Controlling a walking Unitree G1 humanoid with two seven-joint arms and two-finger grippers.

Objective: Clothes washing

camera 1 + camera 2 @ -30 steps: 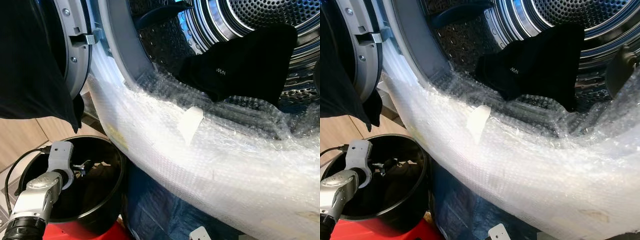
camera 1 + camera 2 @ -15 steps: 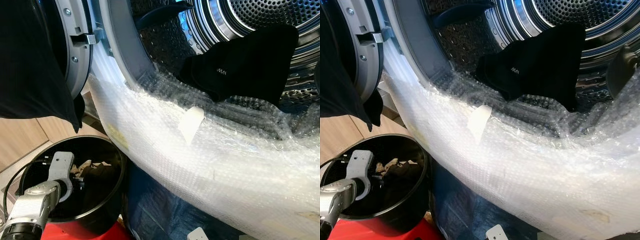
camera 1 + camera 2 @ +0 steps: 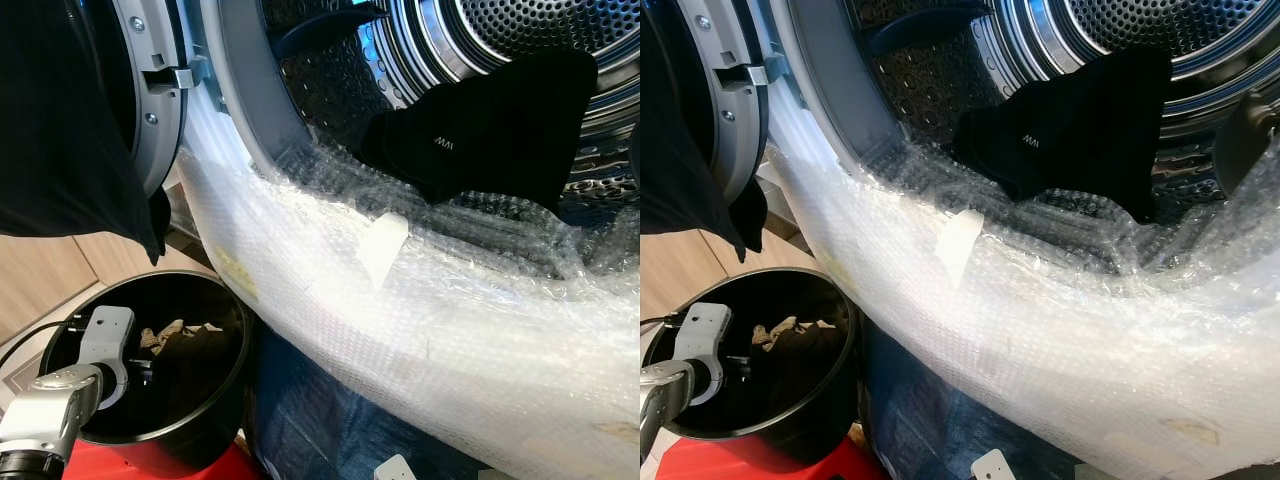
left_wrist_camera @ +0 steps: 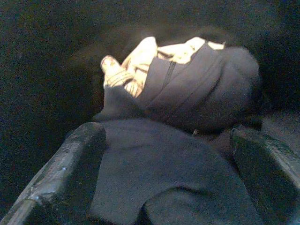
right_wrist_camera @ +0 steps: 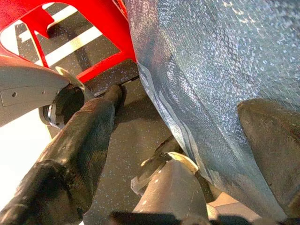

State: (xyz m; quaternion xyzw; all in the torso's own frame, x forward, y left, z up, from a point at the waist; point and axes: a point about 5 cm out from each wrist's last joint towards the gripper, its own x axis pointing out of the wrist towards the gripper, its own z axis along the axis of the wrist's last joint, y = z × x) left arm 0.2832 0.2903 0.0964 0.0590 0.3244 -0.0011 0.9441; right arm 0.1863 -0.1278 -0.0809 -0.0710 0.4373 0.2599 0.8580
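**Inspector:** At seven o'clock in the head views, the left gripper sits inside the black bucket. Over the last second its wrist has shifted sideways, uncovering the pile of clothes.

**Assistant:** What does that mean for the task?

**Inspector:** In my judgement it is reaching for the next garment. One black garment already lies in the washer drum, at one o'clock, above the bubble wrap covering the door sill.

**Assistant:** Pose and grip?

**Inspector:** Left forearm angled down into the bucket; fingers spread wide astride dark cloth, holding nothing. Right gripper hangs idle, released, beside blue sheeting.
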